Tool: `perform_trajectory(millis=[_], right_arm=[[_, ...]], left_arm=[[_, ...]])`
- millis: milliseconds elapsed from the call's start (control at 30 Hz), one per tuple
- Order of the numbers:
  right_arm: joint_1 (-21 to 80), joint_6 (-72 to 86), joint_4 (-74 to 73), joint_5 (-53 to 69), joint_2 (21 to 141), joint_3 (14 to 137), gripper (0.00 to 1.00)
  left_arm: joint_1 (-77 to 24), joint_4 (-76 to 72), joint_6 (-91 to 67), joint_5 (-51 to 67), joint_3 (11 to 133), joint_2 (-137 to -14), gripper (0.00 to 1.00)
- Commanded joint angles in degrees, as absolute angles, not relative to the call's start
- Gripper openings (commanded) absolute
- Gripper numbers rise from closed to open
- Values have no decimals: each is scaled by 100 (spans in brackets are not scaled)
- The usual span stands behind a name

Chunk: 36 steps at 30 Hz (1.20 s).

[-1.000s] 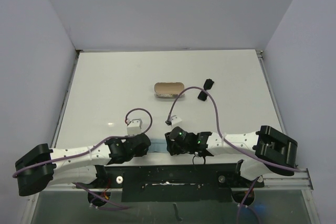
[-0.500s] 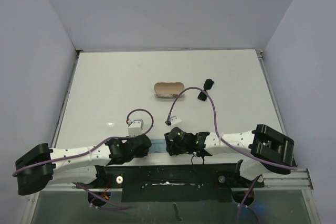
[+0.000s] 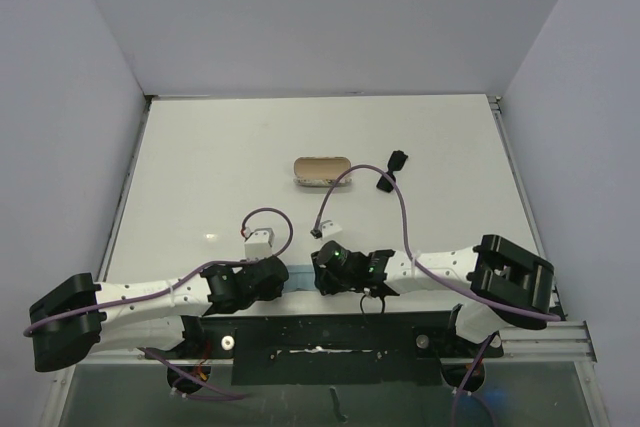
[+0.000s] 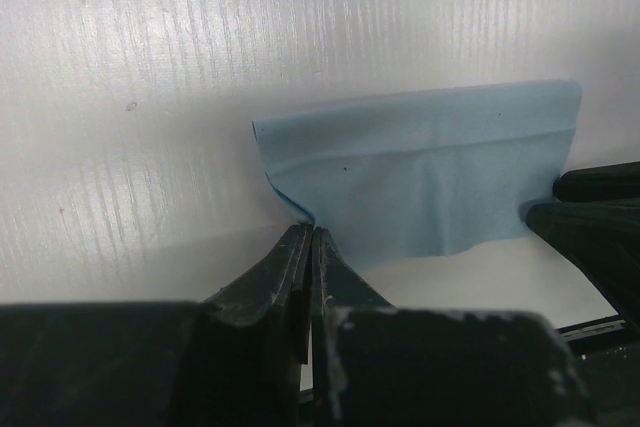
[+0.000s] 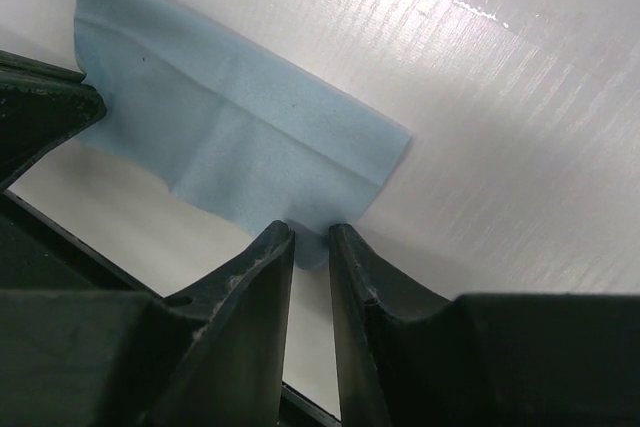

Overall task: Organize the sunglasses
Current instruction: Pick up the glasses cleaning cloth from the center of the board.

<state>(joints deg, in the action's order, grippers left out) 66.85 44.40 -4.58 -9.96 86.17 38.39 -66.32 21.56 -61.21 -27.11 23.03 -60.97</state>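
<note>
- Light blue square cloth [image 4: 430, 182]: lay at the table [image 3: 200, 167] near edge, apparently for folding.
- Left fingers [image 4: 305, 247]: closed, pinching one corner.
- Right fingers [image 5: 340, 247]: slightly apart, straddled the opposite corner.
- Small all-black sunglasses [image 3: 397, 159]: lay farther back, beside grey-beige oblong case [image 3: 320, 170].

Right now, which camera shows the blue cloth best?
Left wrist view: the blue cloth lies nearly whole across its middle. The right wrist view shows it slanted; the top view shows only a sliver.
</note>
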Motion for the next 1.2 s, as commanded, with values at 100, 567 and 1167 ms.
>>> perform_trajectory(millis=[100, 567, 1167], right_arm=[[6751, 4430, -433, -950, 8789, 4030, 22], [6790, 4492, -561, -1099, 8780, 4042, 11], [6793, 4426, -818, -1437, 8479, 4081, 0]], left_arm=[[-6670, 1940, -6109, -2768, 2276, -6001, 0], [-6668, 1951, -6152, -2786, 2241, -5958, 0], [-6671, 2162, -5910, -3014, 2700, -6040, 0]])
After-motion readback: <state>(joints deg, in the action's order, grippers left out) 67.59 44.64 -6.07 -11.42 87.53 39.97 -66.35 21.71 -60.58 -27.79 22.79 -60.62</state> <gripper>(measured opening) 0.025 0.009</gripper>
